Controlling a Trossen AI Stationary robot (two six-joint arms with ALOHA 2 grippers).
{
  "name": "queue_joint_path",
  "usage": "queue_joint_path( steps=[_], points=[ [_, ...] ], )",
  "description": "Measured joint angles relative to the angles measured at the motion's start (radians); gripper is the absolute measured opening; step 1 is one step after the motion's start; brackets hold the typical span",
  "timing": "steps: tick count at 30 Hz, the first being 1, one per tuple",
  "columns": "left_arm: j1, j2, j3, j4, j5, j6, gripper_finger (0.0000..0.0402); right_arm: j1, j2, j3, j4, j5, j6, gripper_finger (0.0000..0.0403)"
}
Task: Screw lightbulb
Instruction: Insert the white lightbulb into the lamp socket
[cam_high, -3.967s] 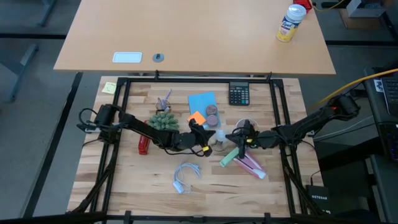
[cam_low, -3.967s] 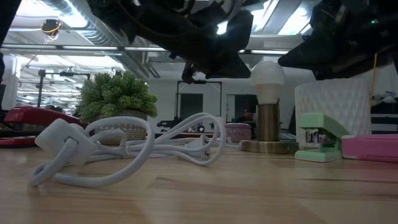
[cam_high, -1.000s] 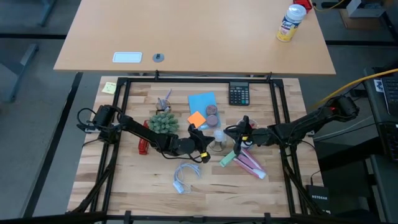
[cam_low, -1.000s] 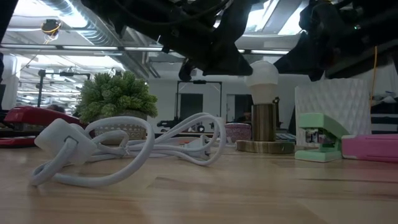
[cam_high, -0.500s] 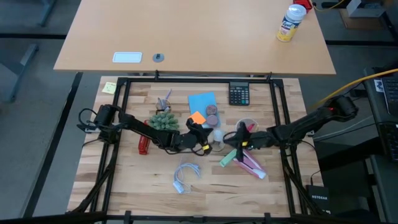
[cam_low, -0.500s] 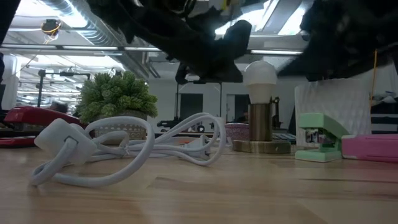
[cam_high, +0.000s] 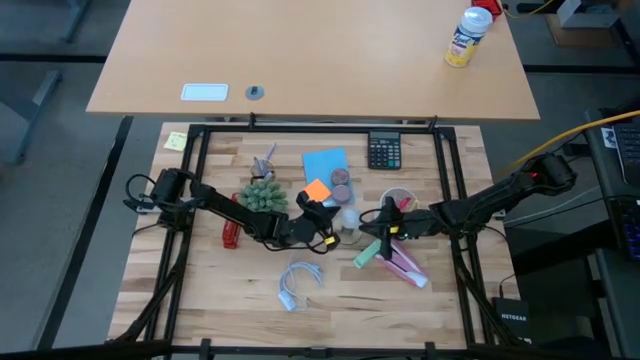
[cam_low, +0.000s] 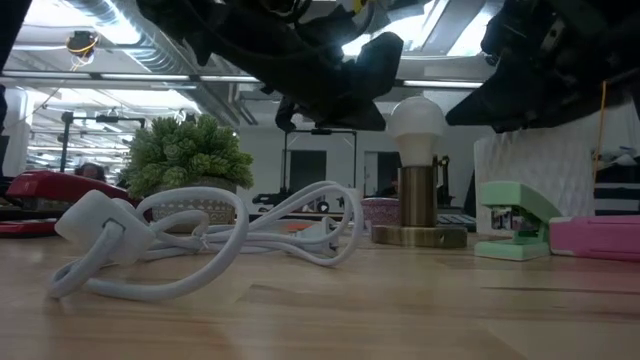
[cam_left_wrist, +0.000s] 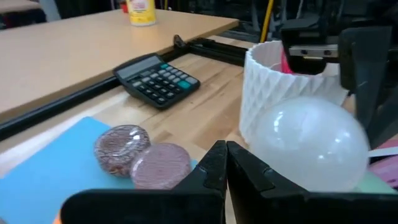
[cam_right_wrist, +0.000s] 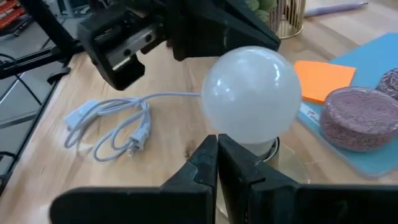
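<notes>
The lightbulb (cam_high: 348, 216), a frosted white globe, stands upright in a brass holder (cam_low: 418, 205) on a round brass base on the table. It also shows in the low view (cam_low: 418, 120). My left gripper (cam_left_wrist: 225, 163) is shut, with its tips beside the globe (cam_left_wrist: 308, 146) on the table's left side. My right gripper (cam_right_wrist: 217, 149) is shut, with its tips at the lower part of the globe (cam_right_wrist: 252, 93) on the table's right side. My left gripper has its shut fingertips (cam_left_wrist: 214, 158) close by the globe's side, coming level from the table's left; I cannot tell whether they touch it. My right gripper has its shut fingertips (cam_right_wrist: 208, 152) just under the globe's widest part, coming level from the table's right; I cannot tell whether they touch it.
A white cup of pens (cam_high: 396, 203), a green stapler (cam_high: 368, 252) and a pink one (cam_high: 405, 265) crowd the right side. A looped white cord (cam_high: 298, 283) lies nearer. A plant (cam_high: 262, 195), a red stapler (cam_high: 231, 228), a blue pad (cam_high: 325, 165) and a calculator (cam_high: 384, 152) lie around.
My left gripper has moved toward the table's far edge, up beside the bulb. The bulb with its brass holder has slid a little toward the table's left, still upright.
</notes>
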Motion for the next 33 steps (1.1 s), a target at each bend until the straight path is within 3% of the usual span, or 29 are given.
queue_joint_path(
  steps=[7,11,17,26,33],
  points=[
    [-0.038,-0.051,0.000,0.003,-0.053,0.062,0.0001,0.000,-0.074,0.000,0.003,0.044,-0.028,0.0017],
    [-0.080,-0.082,0.000,0.007,-0.044,0.098,0.0001,-0.001,-0.130,0.000,0.005,0.134,-0.077,0.0017],
    [-0.114,-0.068,0.000,0.010,0.146,0.057,0.0001,-0.003,-0.102,0.001,0.018,0.284,-0.120,0.0017],
    [-0.089,-0.005,0.000,0.026,0.159,0.015,0.0001,-0.002,0.043,0.001,0.073,0.287,-0.113,0.0017],
    [-0.057,-0.005,0.000,0.017,0.155,0.004,0.0001,-0.003,0.068,0.000,0.099,0.241,-0.104,0.0017]
  ],
)
